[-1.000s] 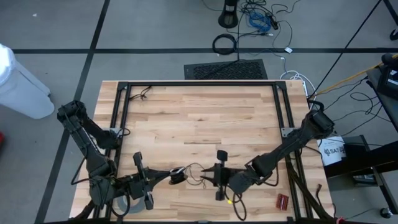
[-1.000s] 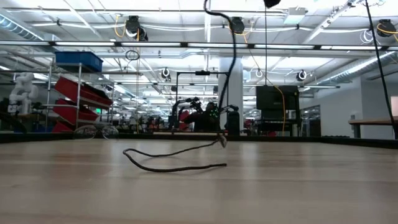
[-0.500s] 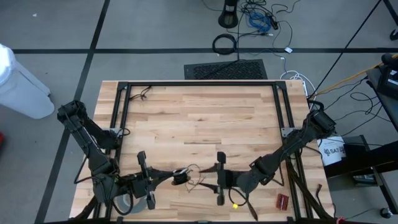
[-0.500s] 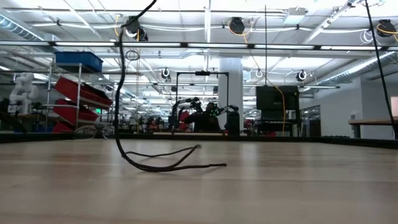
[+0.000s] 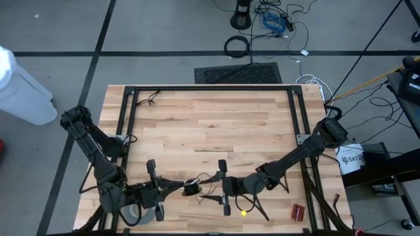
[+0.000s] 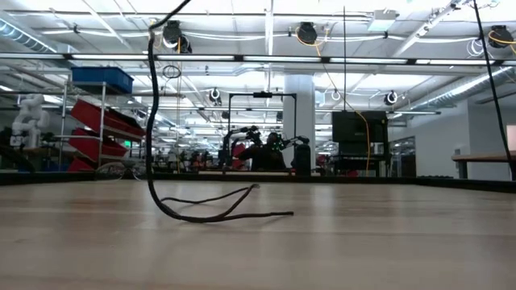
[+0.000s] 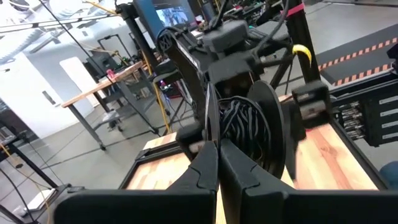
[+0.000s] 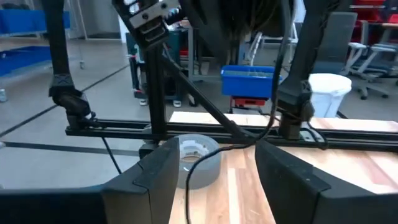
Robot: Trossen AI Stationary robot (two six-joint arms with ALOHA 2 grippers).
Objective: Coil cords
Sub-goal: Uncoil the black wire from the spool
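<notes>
The thin dark wire runs from a small black disc near the table's front edge. My left gripper is shut on the disc, which shows in the left wrist view with wire wound on it. My right gripper is open just right of the disc, facing it. A strand of the wire passes between its spread fingers. In the low view the wire's free part lies on the table and one strand rises out of the picture. My left gripper pinches the disc's edge between its two shut fingers. The fingers lie about level and come from the table's left. The disc stands on edge beyond the fingertips, clear of the table, with the wire trailing from it. Whether my right gripper touches the wire I cannot tell.
A wide grey tape roll lies under the left arm by the front left corner. A small red object lies at the front right. Black frame rails border the table. A short dark cable lies at the far left.
My right gripper has moved toward the table's left, closer to the disc and my left gripper. In the low view the rising strand of wire has swung from the middle to the left, while the loop on the table has stayed put.
</notes>
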